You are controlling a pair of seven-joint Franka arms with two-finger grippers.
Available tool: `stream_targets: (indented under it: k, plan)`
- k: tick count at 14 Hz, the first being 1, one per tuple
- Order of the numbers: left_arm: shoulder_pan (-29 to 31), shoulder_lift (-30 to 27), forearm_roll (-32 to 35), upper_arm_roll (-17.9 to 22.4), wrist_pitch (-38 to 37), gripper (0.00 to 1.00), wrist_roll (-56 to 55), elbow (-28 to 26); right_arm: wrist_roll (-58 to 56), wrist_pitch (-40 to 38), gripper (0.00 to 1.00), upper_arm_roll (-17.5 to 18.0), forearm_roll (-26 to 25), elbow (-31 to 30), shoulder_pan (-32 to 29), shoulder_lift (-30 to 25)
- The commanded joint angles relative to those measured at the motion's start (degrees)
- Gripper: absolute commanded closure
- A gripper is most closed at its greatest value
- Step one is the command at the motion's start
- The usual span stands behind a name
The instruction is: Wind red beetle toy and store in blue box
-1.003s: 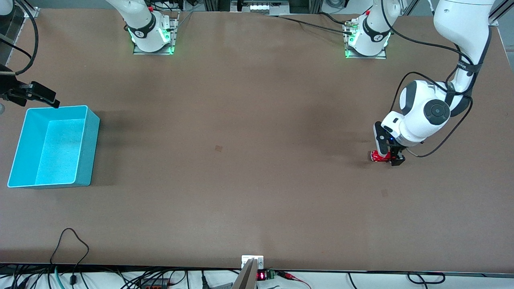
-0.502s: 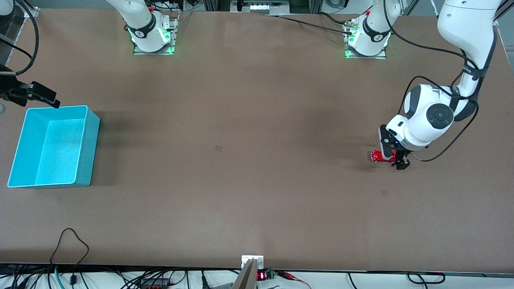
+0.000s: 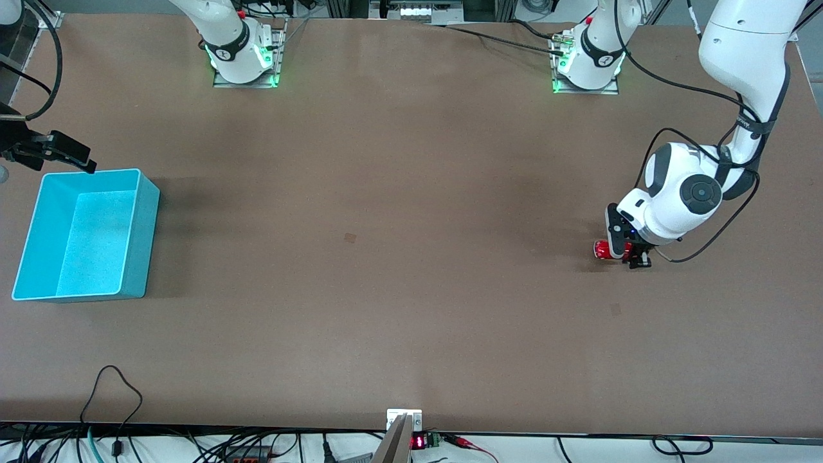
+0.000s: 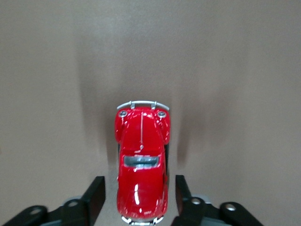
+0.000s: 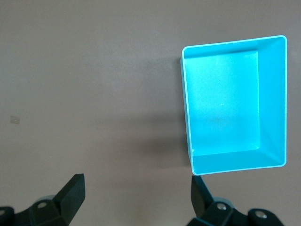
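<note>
Toward the left arm's end of the table, the red beetle toy (image 3: 603, 249) sat on its wheels on the brown table (image 3: 386, 257), with the left gripper (image 3: 627, 252) low around its rear half. In the left wrist view the fingers (image 4: 92, 197) stood on either side of the toy (image 4: 141, 162), with a thin gap showing on each side, so they had not clamped it. To wind it well, I judged they should close squarely on the flanks and press the wheels down while dragging it backward. Well apart, at the right arm's end, the blue box (image 3: 87, 235) lay empty; the right gripper (image 3: 61, 154) waited above its rim, fingers (image 5: 70, 190) spread wide.
</note>
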Motion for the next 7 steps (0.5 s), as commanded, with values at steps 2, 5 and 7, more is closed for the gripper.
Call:
stream_targets:
  k: [2, 5, 7]
  plan:
    - [-0.19, 1.06, 1.13, -0.32, 0.15, 0.57, 0.72, 1.25, -0.29, -0.89, 0.00, -0.18, 0.00, 0.39, 0.28, -0.51]
    - [-0.19, 1.06, 1.13, -0.32, 0.06, 0.73, 0.72, 1.25, -0.29, -0.89, 0.00, -0.09, 0.00, 0.39, 0.28, -0.60]
    - [-0.19, 1.06, 1.13, -0.32, 0.06, 0.73, 0.72, 1.25, -0.29, -0.97, 0.00, -0.09, 0.00, 0.39, 0.37, -0.69]
